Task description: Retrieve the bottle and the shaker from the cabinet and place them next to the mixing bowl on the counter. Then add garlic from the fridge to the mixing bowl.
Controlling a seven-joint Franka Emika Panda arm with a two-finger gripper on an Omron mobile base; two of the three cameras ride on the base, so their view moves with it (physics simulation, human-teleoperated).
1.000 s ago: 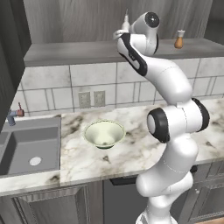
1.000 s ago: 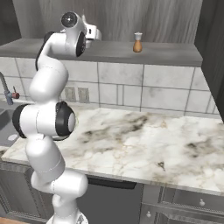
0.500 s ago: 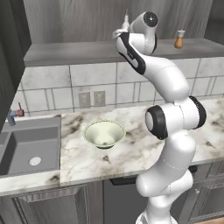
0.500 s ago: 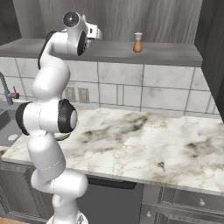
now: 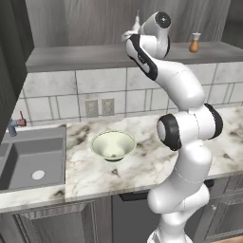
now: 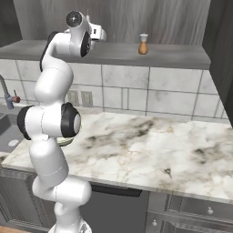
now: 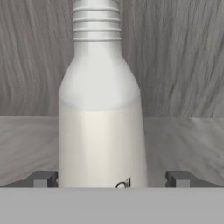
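We see gripper [image 7: 112, 178] open w/ fingers [image 7: 43, 179] flanking bottle [image 7: 101, 113], shaker [image 5: 194, 42] at 3 o'clock.

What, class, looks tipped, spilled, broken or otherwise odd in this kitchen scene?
Nothing stands out. The tall white bottle and small orange-brown shaker stand upright on the grey shelf; the cream-green bowl sits level on the marble counter.
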